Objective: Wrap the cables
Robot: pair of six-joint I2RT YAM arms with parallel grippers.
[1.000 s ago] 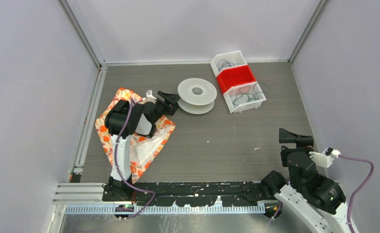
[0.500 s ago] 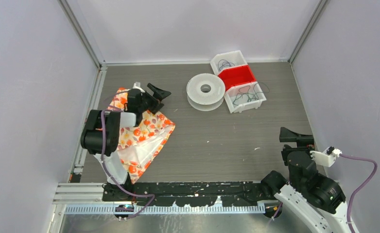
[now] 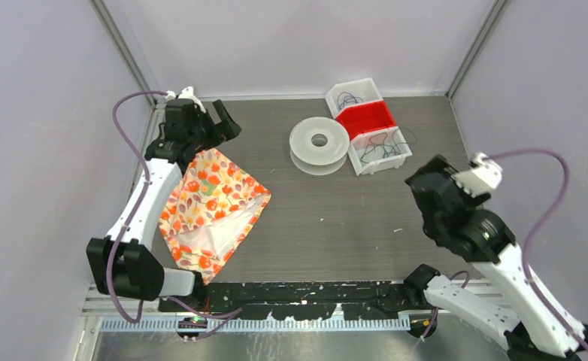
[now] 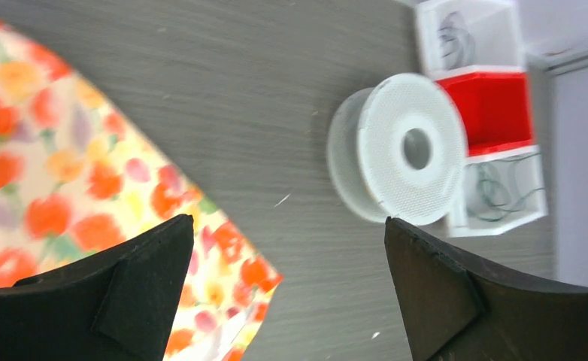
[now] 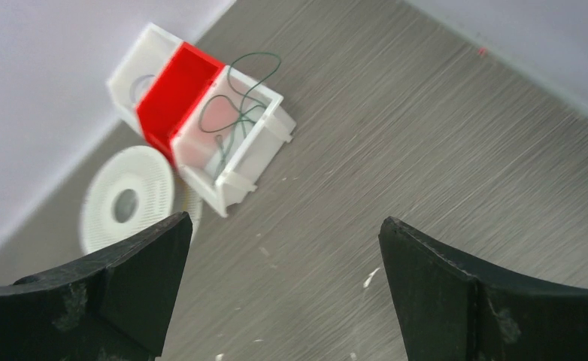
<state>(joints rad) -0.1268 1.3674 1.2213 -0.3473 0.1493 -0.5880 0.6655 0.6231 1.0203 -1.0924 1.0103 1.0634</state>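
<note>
Your left gripper (image 4: 287,220), spread and empty, now sits withdrawn from spool (image 3: 319,143); right gripper (image 5: 281,220), also spread, has risen toward white bin (image 5: 257,158) holding cables (image 5: 234,113), seemingly all unwrapped

left arm (image 3: 142,197), right arm (image 3: 524,286): white links, black joints | hoses (image 3: 115,113): purple | fingers (image 4: 125,293): black wedges

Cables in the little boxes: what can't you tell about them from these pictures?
- Top external: the near-bin cables in the near white bin are too thin and tangled to count.
- Right wrist: the wall of the red bin hides part of the far white bin.
- Left wrist: blur smears the far-bin cables; their colours are unclear.
</note>
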